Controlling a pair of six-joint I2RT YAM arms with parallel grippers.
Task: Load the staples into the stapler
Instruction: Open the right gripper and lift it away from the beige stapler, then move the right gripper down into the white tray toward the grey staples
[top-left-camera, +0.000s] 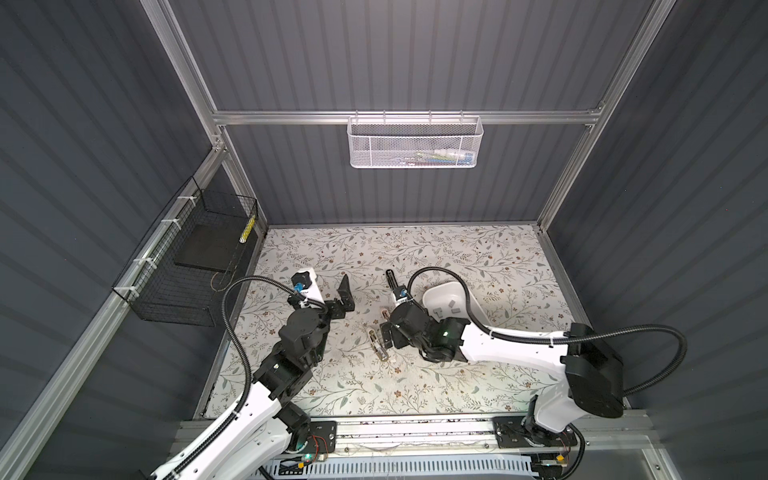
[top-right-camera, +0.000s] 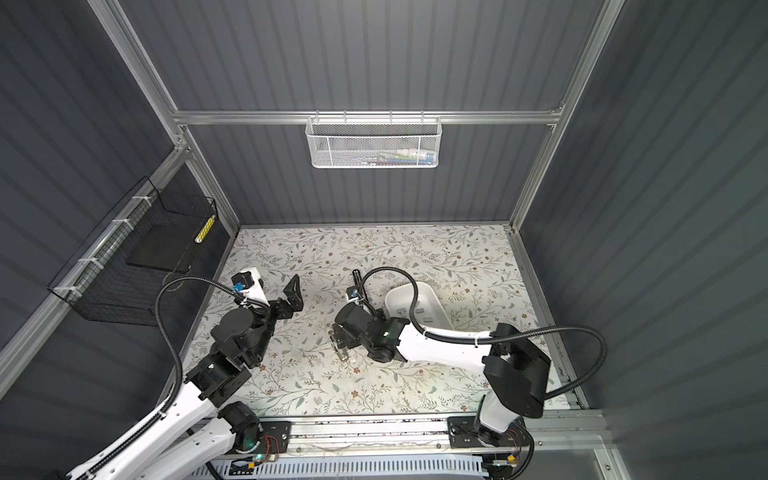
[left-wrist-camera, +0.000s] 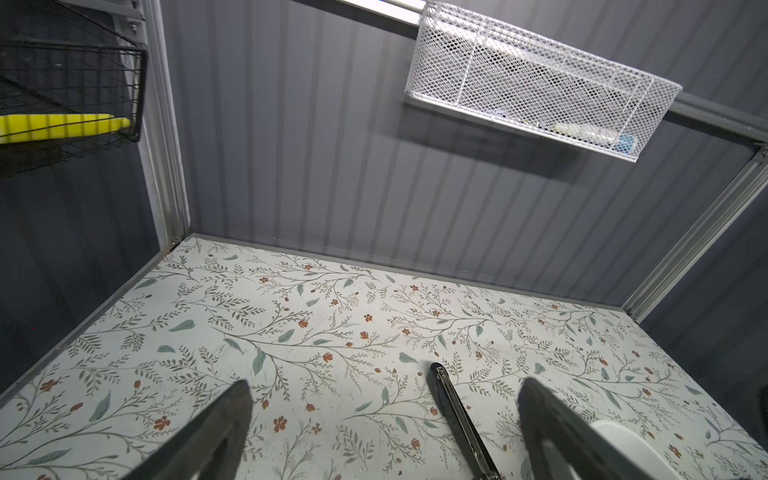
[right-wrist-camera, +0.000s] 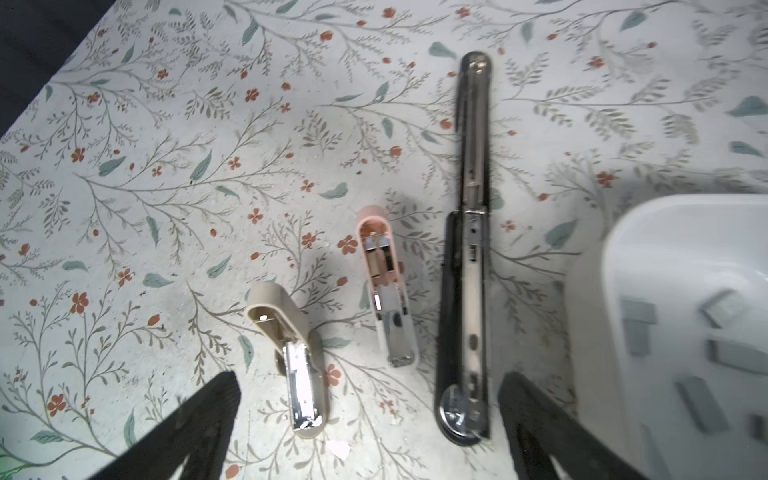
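Observation:
Three staplers lie flipped open on the flowered table: a beige stapler (right-wrist-camera: 291, 353), a pink stapler (right-wrist-camera: 386, 291) and a long black stapler (right-wrist-camera: 469, 249). Grey staples (right-wrist-camera: 727, 357) lie loose in a white tray (right-wrist-camera: 665, 249) beside the black one. My right gripper (right-wrist-camera: 370, 382) hovers open and empty over the near ends of the beige and black staplers. In both top views it (top-left-camera: 385, 326) hangs above the beige stapler (top-left-camera: 378, 343), with the tray (top-left-camera: 436, 291) behind it. My left gripper (left-wrist-camera: 384, 390) is open and empty, raised left of the black stapler (left-wrist-camera: 453, 411).
A white mesh basket (top-left-camera: 415, 143) hangs on the back wall. A black wire basket (top-left-camera: 187, 266) with a dark pad and a yellow object is fixed to the left wall. Grey walls enclose the table; a metal rail (top-left-camera: 415, 432) runs along its front.

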